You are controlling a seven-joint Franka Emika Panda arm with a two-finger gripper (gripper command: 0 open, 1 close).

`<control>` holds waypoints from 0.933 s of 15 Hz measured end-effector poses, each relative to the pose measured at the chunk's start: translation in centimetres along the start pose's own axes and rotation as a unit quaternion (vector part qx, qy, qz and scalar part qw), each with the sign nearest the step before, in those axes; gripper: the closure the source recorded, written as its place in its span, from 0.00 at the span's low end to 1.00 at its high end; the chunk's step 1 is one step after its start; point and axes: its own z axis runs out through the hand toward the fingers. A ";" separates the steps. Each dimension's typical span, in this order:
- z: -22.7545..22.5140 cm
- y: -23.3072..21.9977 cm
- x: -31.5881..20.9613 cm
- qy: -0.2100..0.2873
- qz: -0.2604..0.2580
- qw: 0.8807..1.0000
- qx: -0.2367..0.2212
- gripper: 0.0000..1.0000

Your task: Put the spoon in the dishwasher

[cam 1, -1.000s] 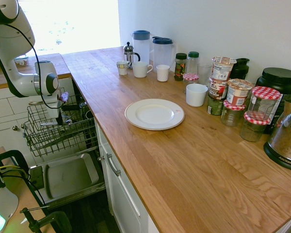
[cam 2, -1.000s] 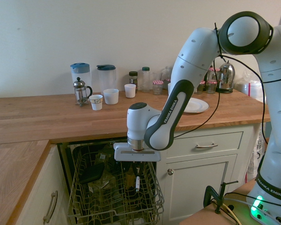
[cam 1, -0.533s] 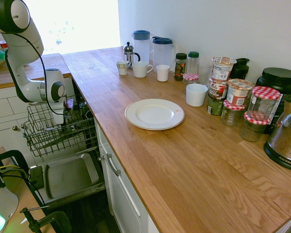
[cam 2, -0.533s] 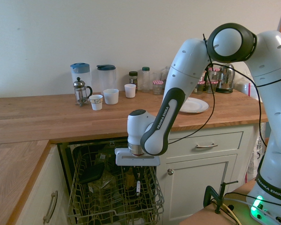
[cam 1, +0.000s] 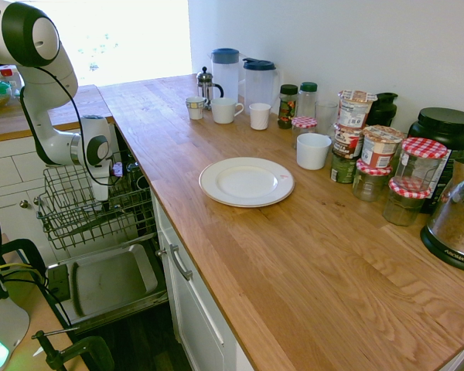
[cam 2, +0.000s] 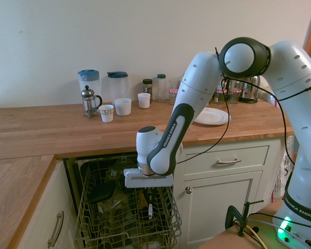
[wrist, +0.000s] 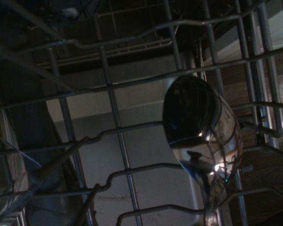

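Note:
The dishwasher stands open under the wooden counter, its dark wire rack (cam 1: 69, 224) pulled out over the grey inner door panel (cam 1: 108, 282). My gripper (cam 2: 146, 199) points straight down into the rack (cam 2: 101, 228), near the wall on the cabinet side, and is shut on the spoon. The spoon (cam 2: 149, 209) hangs below the fingers as a pale sliver among the wires. In the wrist view its shiny oval bowl (wrist: 198, 122) sits close up, with rack wires (wrist: 113, 117) and the grey panel beyond it. In the first exterior view the gripper (cam 1: 102, 193) is sunk into the basket.
A white plate (cam 1: 246, 182) lies on the counter, with jugs, cups and several jars along the wall behind it. White drawers with metal handles (cam 1: 179, 263) flank the dishwasher. Dark dishes (cam 2: 101, 192) lie in the rack beside the gripper.
The arm has bent lower and carried the gripper and spoon deeper into the rack, shifting slightly toward the counter side.

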 end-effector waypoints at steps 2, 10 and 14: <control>-0.2 -0.4 -0.3 0.004 -0.006 1.000 0.000 0.00; -0.8 -0.8 -0.7 0.004 -0.015 1.000 0.004 0.00; -4.5 0.4 -1.4 0.017 -0.021 1.000 0.014 0.00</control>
